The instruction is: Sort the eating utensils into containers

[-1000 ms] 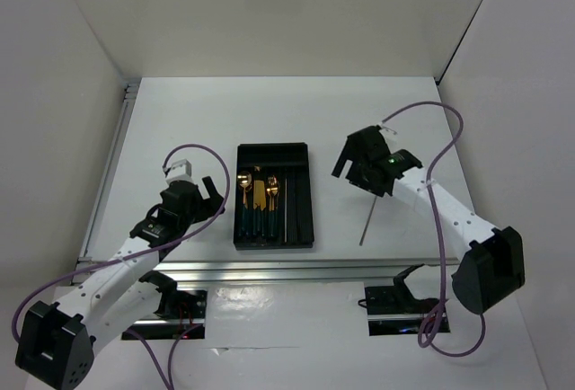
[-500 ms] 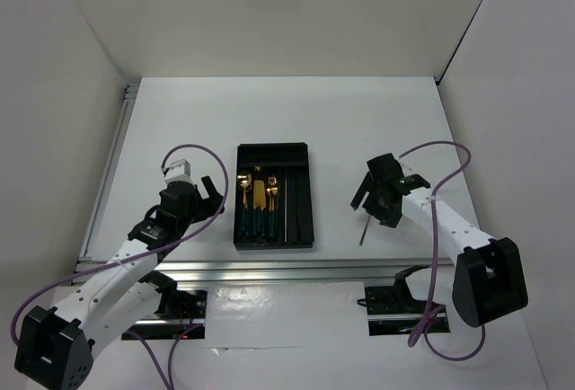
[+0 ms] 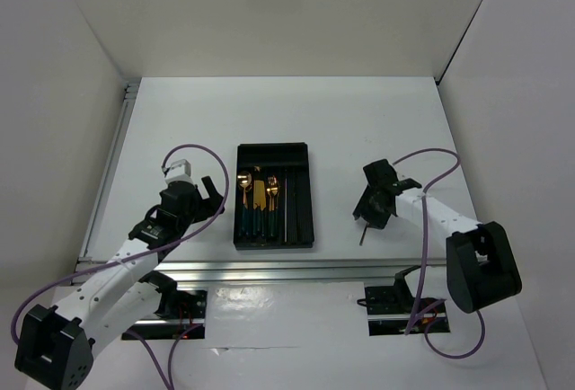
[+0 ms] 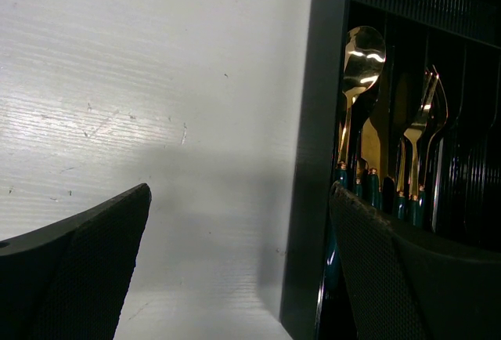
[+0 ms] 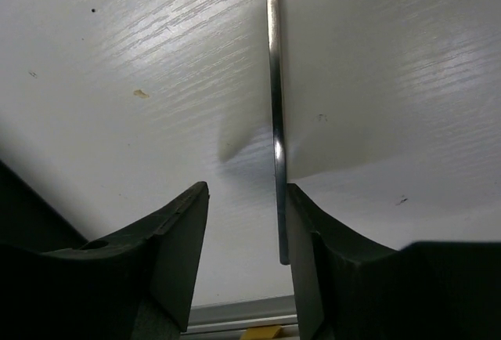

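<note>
Right end effector [image 5: 244, 258] spread; thin silver piece [image 5: 273, 105] between fingers [image 5: 168, 262], just beside one.

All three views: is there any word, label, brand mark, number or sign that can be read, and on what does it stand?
No text can be read in any view.
The black tray, utensils and silver piece show no markings.
The white block on the left arm's cable is too small to tell whether it bears any text.

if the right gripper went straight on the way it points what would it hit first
The right gripper would likely meet the thin silver piece between its open fingers, then the table; height unclear.
</note>
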Robot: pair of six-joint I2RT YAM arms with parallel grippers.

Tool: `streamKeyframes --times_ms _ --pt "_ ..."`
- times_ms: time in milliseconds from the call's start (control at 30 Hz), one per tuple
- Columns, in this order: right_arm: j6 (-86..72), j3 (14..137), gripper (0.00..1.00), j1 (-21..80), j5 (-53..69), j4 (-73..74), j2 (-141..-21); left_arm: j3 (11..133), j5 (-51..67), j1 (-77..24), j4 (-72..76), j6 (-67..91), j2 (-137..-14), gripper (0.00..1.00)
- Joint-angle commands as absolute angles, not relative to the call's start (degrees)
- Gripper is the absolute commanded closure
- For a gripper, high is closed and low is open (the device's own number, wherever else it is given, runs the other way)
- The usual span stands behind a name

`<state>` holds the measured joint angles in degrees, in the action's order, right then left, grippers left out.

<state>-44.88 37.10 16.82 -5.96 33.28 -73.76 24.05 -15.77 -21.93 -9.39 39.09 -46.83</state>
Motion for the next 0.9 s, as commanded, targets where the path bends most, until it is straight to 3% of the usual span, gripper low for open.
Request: streamKeyframes --times_ms 0,333,433,567,600,867 --pt "-44.65 36.47 0.50 16.44 -6.42 29.98 -74.70 23.91 -16.00 -21.71 -8.00 38.32 -46.85 0.00" --pt "-44.65 35.86 0.59 16.44 -5.89 29.36 -77.08 23.38 -11.25 -21.71 -5.80 35.78 -44.39 0.00" --pt "-44.65 35.86 0.66 16.44 -5.89 28.83 -77.60 23.38 -9.58 -21.71 -5.80 35.24 -42.64 0.00" --pt "-44.65 35.86 0.88 16.44 -5.89 28.83 -79.80 23.38 -8.26 -21.71 -5.80 34.11 -39.91 0.00" --pt "-44.65 36.38 1.00 16.44 -6.58 28.83 -80.33 23.38 -8.26 -21.71 -4.76 34.10 -38.77 0.00" --pt "-45.17 39.63 1.00 19.85 -9.14 31.10 -81.92 24.34 -8.44 -21.71 -2.99 33.57 -38.93 0.00"
